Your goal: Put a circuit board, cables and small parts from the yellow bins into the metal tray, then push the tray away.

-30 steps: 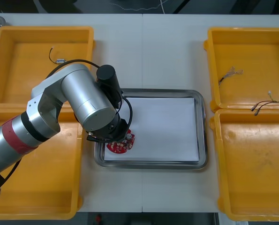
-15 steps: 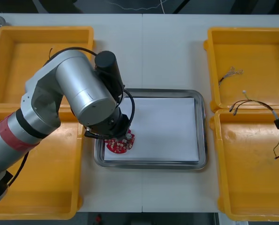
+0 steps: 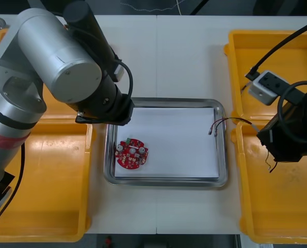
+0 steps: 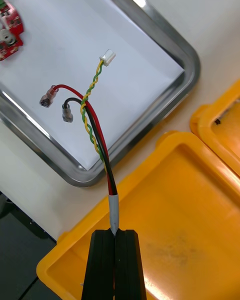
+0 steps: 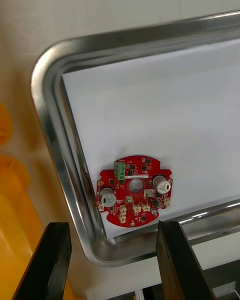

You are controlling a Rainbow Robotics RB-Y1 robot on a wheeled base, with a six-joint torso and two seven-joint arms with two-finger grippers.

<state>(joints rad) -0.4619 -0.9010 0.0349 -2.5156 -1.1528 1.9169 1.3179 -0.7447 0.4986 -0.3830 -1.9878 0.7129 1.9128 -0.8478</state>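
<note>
Left jaws spread wide, lifted off since a second ago, leaving the round red circuit board [image 3: 132, 154] flat in the near-left corner of the metal tray [image 3: 166, 182]. Right jaws pinching the red and yellow cable [image 4: 95, 125], newly swung in, loose ends hanging over the tray's right edge. Means board delivered; cable drop likely next.

the right end effector [image 4: 118, 232] pinches the grey-sleeved middle of a red, black and yellow-green cable [image 4: 93, 126] above a yellow bin [image 4: 192, 220]; its free ends on one side reach over the white inside of the metal tray [image 4: 166, 28].
</note>
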